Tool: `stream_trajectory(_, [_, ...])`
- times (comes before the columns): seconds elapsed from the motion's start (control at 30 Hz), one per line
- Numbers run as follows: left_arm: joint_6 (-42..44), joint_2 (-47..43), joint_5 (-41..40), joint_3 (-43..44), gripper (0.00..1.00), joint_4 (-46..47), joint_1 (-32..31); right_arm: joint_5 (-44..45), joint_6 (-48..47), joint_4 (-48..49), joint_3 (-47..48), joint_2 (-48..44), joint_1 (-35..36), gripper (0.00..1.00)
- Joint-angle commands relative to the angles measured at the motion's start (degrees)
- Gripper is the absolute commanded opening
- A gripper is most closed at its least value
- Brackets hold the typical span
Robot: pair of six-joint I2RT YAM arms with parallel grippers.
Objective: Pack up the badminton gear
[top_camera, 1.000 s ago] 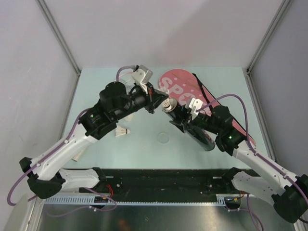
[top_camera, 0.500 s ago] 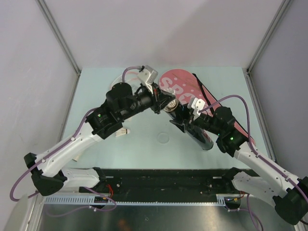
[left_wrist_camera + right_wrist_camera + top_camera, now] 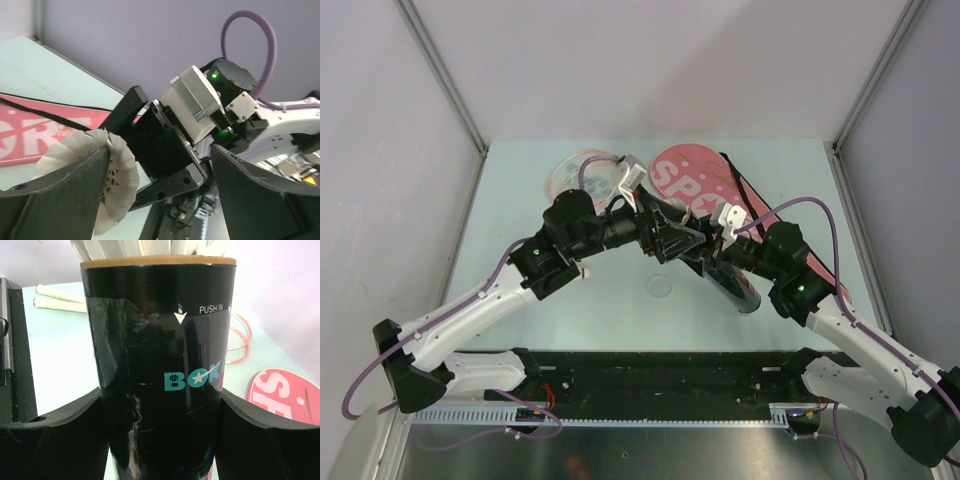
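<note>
My right gripper (image 3: 160, 432) is shut on the long black tube (image 3: 160, 355), holding it tilted above the table (image 3: 520, 200). White feathers (image 3: 145, 247) stick out of the tube's mouth. My left gripper (image 3: 160, 155) is at that mouth with its jaws wide apart. A white shuttlecock (image 3: 117, 175) lies against its left finger (image 3: 65, 200) and is not pinched. From above, the left gripper (image 3: 672, 236) meets the tube (image 3: 740, 288) just to the left of the right gripper (image 3: 715, 250). The pink cover (image 3: 682, 178) lies behind them, the racket head (image 3: 578, 172) to its left.
A small round clear lid (image 3: 660, 287) lies on the table in front of the grippers. White racket handles (image 3: 55, 297) lie near the left side. A black strap (image 3: 740, 190) runs along the cover. The black base rail (image 3: 650, 375) borders the near edge.
My left gripper has moved right to the tube's mouth and opened, letting go of the shuttlecock. The right gripper and the tube have stayed in place.
</note>
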Motion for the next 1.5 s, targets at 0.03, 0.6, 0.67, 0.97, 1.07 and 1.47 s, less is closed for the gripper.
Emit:
stream_trajectory(0.03, [-11.3,4.9,12.7,-1.9,0.87,9.0,3.7,-0.4,0.9,5.2,1.5,-1.6,0.3,0.0])
stream_trajectory(0.6, [-7.9,-10.7,18.3,-3.7,1.0,-1.0,26.3,2.5,-3.6,-2.6,0.9,-0.2,-1.2,0.0])
stream_trajectory(0.67, [-7.3,-11.1,14.4,-4.7,1.0,-7.3,33.4,2.7,-3.7,-3.3,0.9,-0.2,-1.2,0.0])
stream_trajectory(0.97, [-7.2,-5.0,-4.8,-19.5,0.9,-19.4,52.0,1.4,-4.2,-4.1,1.0,-3.1,-1.0,0.0])
stream_trajectory(1.07, [-9.4,-4.1,-11.4,-23.5,0.9,-19.1,52.0,1.2,-4.3,-4.5,1.0,-3.4,-1.0,0.0])
stream_trajectory(1.47, [-13.0,6.5,-4.7,-29.4,0.58,-10.0,51.9,0.4,-4.1,-4.5,1.0,-3.8,-0.5,0.0])
